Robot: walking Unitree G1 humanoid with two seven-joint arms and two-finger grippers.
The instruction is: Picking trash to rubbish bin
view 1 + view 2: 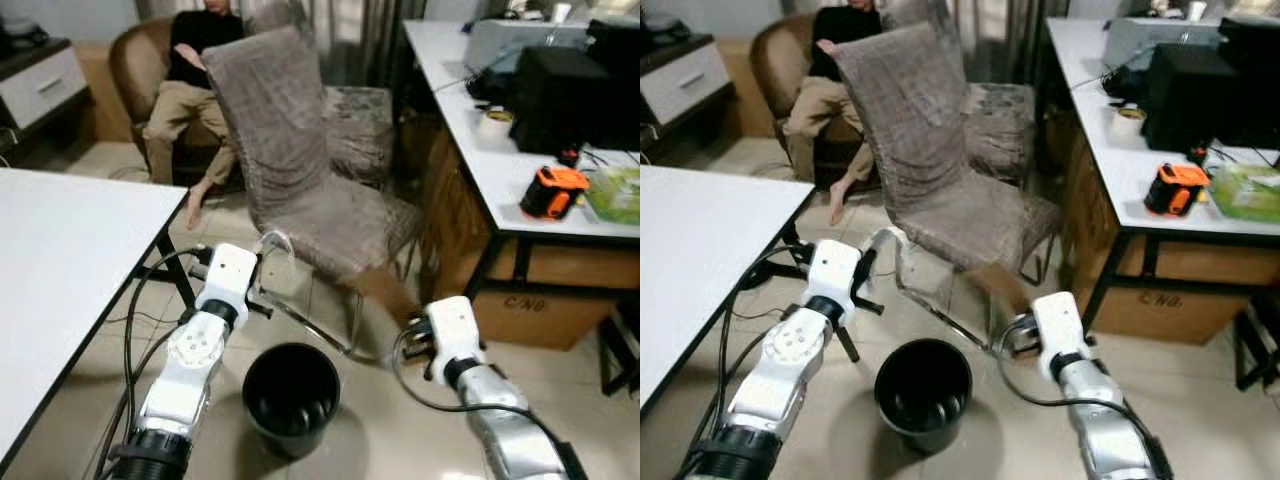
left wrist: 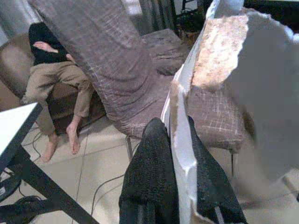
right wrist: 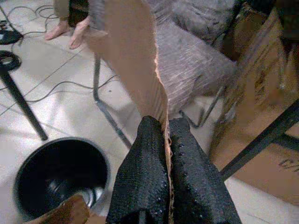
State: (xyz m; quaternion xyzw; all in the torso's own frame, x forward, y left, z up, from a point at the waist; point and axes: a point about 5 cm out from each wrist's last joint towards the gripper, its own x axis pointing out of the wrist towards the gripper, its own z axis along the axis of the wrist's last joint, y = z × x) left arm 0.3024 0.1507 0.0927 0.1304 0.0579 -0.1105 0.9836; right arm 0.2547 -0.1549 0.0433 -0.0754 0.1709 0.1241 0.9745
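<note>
Left hand (image 2: pixel 170 186) clenched on a torn white cardboard scrap (image 2: pixel 243 70), right hand (image 3: pixel 166 186) clenched on a brown cardboard strip (image 3: pixel 133 60), neither above the black rubbish bin (image 1: pixel 291 396).

Pale tiled floor (image 1: pixel 390 440) carries a black round bin (image 1: pixel 291 397), standing upright btwn the two arms, w/ a few bits in its bottom. Just behind the bin, the metal legs of a grey fabric-covered chair (image 1: pixel 300 170) rest on the tiles. Black cables (image 1: pixel 135 310) trail over the floor under the white desk (image 1: pixel 60 260) at left. A cardboard box (image 1: pixel 545 310) sits on the floor under the white desk (image 1: pixel 480 150) at right; on that desk: an orange-black tape measure (image 1: pixel 552 190), a roll of tape (image 1: pixel 494 120), a black box-shaped device (image 1: pixel 565 95), a green packet (image 1: pixel 615 192)
</note>
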